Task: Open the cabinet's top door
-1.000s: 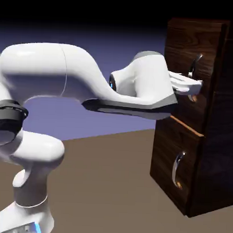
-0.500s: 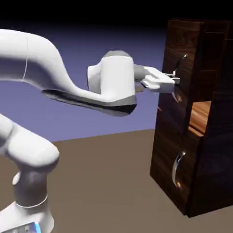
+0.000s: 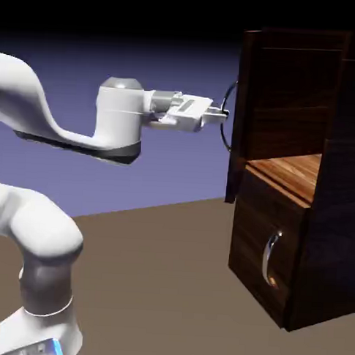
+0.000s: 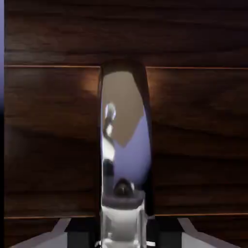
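Note:
The cabinet [image 3: 332, 218] stands at the right of the exterior view, dark walnut wood. Its top door [image 3: 239, 169] hangs swung out to the left and shows nearly edge-on, baring the lighter orange wood [image 3: 291, 172] inside. My gripper [image 3: 219, 115] reaches level from the left and is shut on the door's curved silver handle [image 3: 227, 118]. In the hand view the silver handle [image 4: 123, 145] runs upright through the middle, in front of the dark door panel [image 4: 48, 145]. The gripper [image 4: 123, 235] clamps the handle at the bottom edge, with a grey fingertip [image 4: 55, 233] showing to its left.
The lower panel [image 3: 254, 236] is closed, with its own curved silver handle [image 3: 270, 258]. The brown table [image 3: 153, 282] spreads in front of the cabinet. My white arm's base [image 3: 42, 305] fills the lower left.
The gripper closed on the handle and the arm drew back to the left. The top door swung from barely ajar to wide open, showing the orange inside.

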Action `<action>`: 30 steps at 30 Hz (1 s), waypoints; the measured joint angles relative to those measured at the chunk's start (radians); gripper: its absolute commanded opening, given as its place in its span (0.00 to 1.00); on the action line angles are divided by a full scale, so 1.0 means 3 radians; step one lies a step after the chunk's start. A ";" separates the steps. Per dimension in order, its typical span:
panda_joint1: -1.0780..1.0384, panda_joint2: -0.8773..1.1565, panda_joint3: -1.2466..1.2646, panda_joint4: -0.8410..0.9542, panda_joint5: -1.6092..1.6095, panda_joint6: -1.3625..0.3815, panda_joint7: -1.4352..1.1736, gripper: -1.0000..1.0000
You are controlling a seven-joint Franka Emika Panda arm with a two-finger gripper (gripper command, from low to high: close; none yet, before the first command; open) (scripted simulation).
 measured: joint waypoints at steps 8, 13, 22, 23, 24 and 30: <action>-0.0016 0.0383 0.0900 0.0283 0.0955 -0.1160 0.0040 0.00; -0.0132 0.0807 0.1403 0.0659 0.1402 -0.1884 0.0141 0.00; -0.0490 0.1755 0.2186 0.1562 0.1861 -0.3188 0.0417 0.00; -0.0528 0.1871 0.2262 0.1670 0.1884 -0.3333 0.0455 0.00; -0.0563 0.1988 0.2334 0.1779 0.1902 -0.3478 0.0495 0.00; -0.0658 0.2712 0.2667 0.2420 0.1923 -0.4323 0.0765 0.00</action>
